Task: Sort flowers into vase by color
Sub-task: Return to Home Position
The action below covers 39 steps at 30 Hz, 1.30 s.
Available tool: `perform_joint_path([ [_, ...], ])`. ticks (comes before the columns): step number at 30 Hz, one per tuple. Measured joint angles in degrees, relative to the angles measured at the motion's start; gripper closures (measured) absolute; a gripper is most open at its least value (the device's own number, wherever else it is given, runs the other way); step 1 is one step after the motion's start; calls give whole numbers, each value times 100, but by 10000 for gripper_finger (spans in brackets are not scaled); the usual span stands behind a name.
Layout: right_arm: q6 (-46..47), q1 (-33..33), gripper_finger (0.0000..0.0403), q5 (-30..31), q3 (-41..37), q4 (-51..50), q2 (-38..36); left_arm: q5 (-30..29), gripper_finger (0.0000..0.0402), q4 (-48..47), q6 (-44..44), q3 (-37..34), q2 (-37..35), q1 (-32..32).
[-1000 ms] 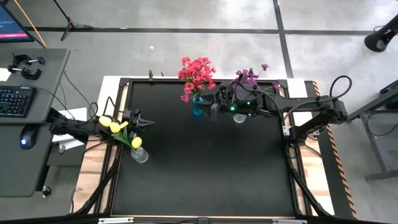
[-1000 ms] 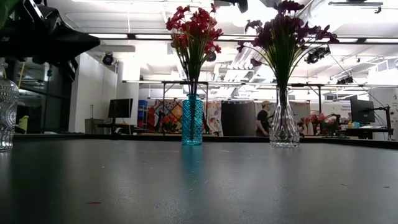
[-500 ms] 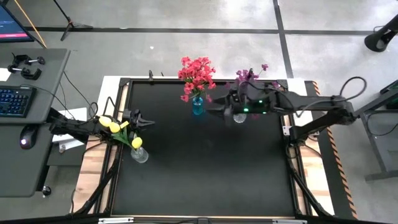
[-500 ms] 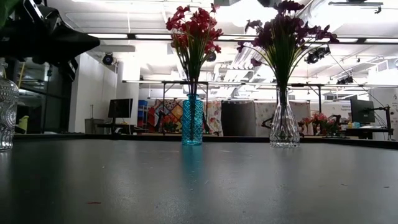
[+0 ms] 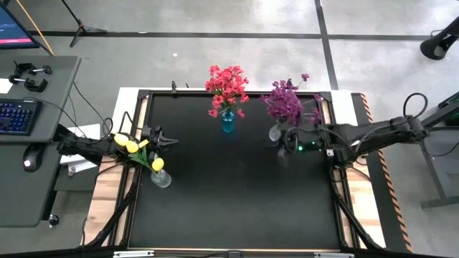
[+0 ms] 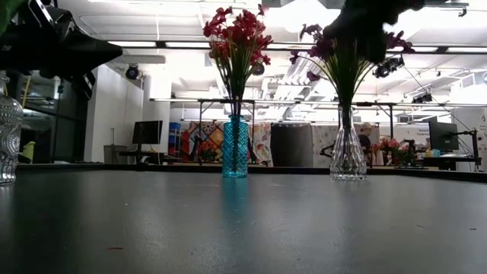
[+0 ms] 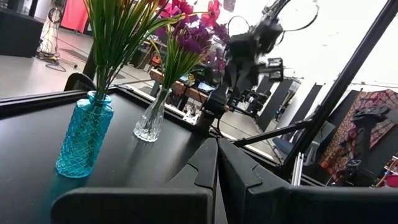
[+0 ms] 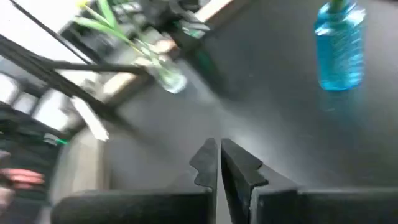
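Red flowers are standing in the blue vase at the bench's far edge, purple flowers in a clear vase beside it — yellow flowers in a second clear vase near the left edge. The left gripper is hovering by the yellow flowers, the right gripper just beside the purple flowers' vase — both pairs of fingers are pressing together, empty.

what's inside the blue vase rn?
Red-pink flowers, stems running down through the neck of the blue vase. The patterned glass hides the stem ends and any water.
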Motion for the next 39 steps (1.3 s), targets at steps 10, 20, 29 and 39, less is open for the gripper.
perform_joint_path([
  [10,-101,-443,399,-348,-2629,4129,-1038,0,402,0,0,2,0,0],
  [20,-818,-381,402,-556,-3754,5935,-1026,0,402,0,0,4,0,0],
  [29,-956,-501,400,288,-4184,4817,-1028,0,402,0,0,4,0,0],
  [39,-955,-499,400,258,-4184,2615,-1125,0,402,0,0,4,0,0],
])
